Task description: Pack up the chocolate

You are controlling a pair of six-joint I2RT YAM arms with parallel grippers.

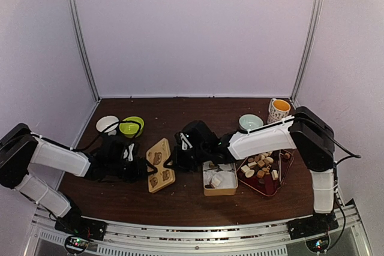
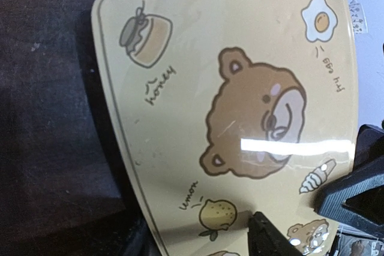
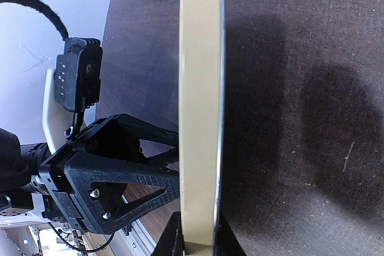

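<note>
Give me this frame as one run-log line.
phase: lid handling | right gripper: jaws pinch lid edge | left gripper: at lid, grip unclear | chocolate: piled on tray

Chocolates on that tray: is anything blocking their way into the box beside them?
Nothing visible. The box lies open beside the tray of chocolates; its lid is off on the other side, between the left gripper and the right gripper.

The chocolate (image 1: 259,165) lies on a tray (image 1: 269,186) at the near right, with a box (image 1: 219,192) just left of it and the lid (image 1: 161,164) left of the box. At the far left, a bowl (image 1: 108,124) sits beside a second bowl (image 1: 131,126). Behind the tray, a third bowl (image 1: 251,122) sits left of a mug (image 1: 279,110).
</note>
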